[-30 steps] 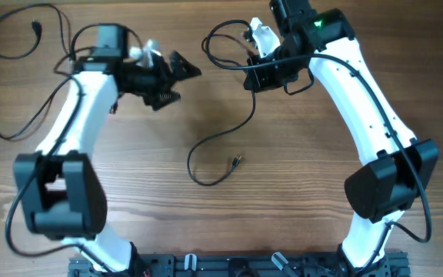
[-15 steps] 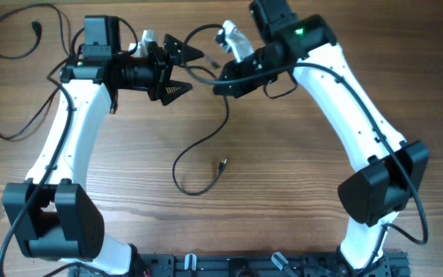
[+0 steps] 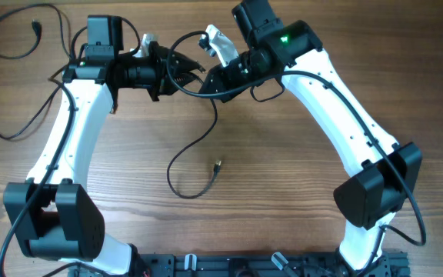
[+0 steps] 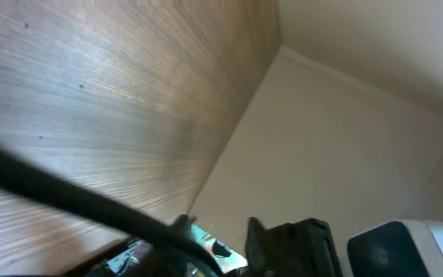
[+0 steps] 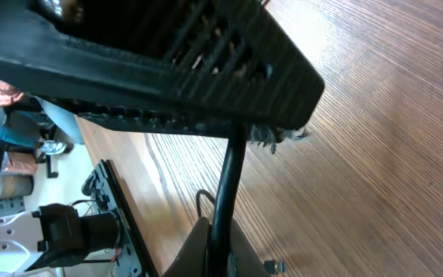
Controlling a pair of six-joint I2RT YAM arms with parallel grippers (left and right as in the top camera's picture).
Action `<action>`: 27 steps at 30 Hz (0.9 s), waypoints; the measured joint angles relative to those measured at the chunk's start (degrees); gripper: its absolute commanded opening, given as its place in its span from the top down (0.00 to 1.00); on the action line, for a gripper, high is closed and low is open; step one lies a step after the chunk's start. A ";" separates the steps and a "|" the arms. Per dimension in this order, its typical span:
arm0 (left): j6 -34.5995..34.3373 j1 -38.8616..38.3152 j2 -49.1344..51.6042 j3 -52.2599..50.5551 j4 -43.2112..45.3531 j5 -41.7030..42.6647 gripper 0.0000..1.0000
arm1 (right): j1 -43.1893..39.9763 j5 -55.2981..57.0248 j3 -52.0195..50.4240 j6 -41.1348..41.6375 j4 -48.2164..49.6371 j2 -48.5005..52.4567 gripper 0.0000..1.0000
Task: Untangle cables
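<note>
The right gripper (image 3: 208,79) is clamped on a thin black cable (image 3: 177,158); in the right wrist view the cord runs straight out from between its fingers, with the underside of the other arm's black gripper close above. The left gripper (image 3: 189,71) faces it from just beside, tip to tip, at the far middle of the wooden table (image 3: 283,177). Its jaws are drawn narrow about the same cord, but whether they pinch it I cannot tell. In the left wrist view the cord crosses the lower left as a blurred dark line. From the two grippers the cable drops toward the table's middle, curves into an open loop and ends in a small plug (image 3: 217,165) lying on the wood. More black cable (image 3: 14,57) lies in loose loops at the far left corner, well apart from both grippers.
</note>
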 measured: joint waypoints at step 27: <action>-0.02 8.00 -13.70 -0.04 -7.69 -22.80 0.96 | -0.52 8.94 0.00 8.09 -0.61 0.00 0.00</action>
